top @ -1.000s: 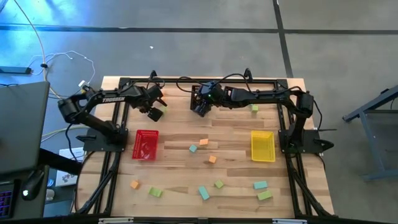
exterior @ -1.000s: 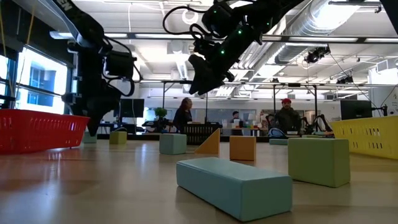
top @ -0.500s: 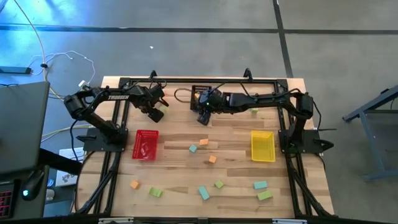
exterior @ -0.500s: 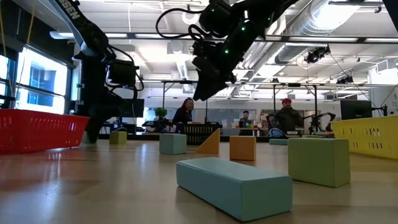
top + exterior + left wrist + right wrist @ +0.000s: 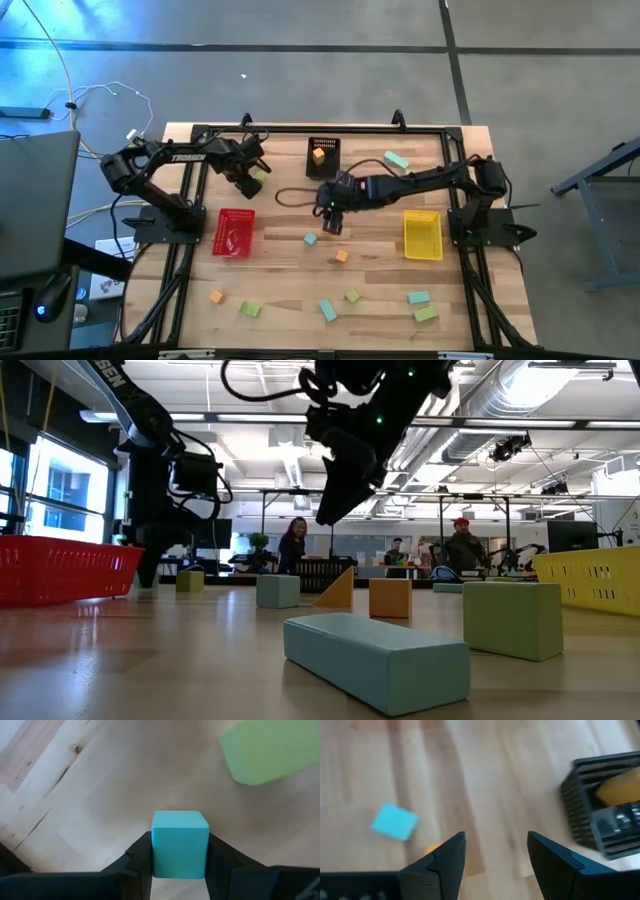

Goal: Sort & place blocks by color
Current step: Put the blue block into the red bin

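My left hand point(image 5: 180, 865) is clamped on a teal cube point(image 5: 180, 842), one finger point(image 5: 137, 857) pressed to each side of it, low over the wooden worktop point(image 5: 100, 785). Just beyond the cube lies a light green block point(image 5: 265, 750), apart from it. From above, this hand point(image 5: 252, 178) sits near the worktop's back edge, with the red mesh basket point(image 5: 234, 232) nearer the front, off to its side.

My right hand point(image 5: 495, 857) holds nothing, its fingers point(image 5: 442, 860) spread apart above bare wood. Ahead of them lies a teal cube point(image 5: 394, 821), and an orange block point(image 5: 434, 848) peeks out beside one finger. Off to the other side stands the black mesh basket point(image 5: 585, 800) with an orange block point(image 5: 617, 790) inside. Seen from above, this hand point(image 5: 333, 210) hangs over the middle of the worktop, the yellow mesh basket point(image 5: 422, 234) off to its side, and more teal, green and orange blocks lie scattered toward the front edge point(image 5: 328, 310)
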`<state>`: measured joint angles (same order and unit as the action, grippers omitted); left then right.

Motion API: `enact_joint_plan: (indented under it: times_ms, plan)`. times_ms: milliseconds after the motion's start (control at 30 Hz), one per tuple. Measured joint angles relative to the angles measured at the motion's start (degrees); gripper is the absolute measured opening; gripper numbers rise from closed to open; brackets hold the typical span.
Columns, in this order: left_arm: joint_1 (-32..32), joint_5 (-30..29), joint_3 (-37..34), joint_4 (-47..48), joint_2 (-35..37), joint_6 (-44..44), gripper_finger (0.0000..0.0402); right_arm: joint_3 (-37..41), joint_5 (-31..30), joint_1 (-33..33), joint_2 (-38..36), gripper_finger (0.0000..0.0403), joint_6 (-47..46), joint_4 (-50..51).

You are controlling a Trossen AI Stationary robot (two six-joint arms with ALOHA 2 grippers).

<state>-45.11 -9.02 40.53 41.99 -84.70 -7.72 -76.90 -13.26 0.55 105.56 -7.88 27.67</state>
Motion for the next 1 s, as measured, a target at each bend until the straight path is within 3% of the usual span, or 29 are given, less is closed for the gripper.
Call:
enact_joint_plan:
  times_ms: [333,467,633,1000]
  plan:
    - [6.47,3.08,0.02,3.86,10.76,-2.16,0.0104,0.0,0.54,5.34,0.0,0.0199,-11.14,4.65]
    - [10.53,5.82,0.02,5.53,15.66,-4.27,0.0106,0.0,4.27,7.2,0.0,0.0199,-17.58,6.62]
    - [16.66,8.64,0.03,10.54,20.9,-7.26,0.0105,0.0,7.64,10.13,0.02,0.0199,-25.54,6.87]
    - [33.35,8.9,0.02,22.17,28.37,-21.37,0.0106,0.0,6.53,18.16,0.02,0.0199,-37.34,6.85]
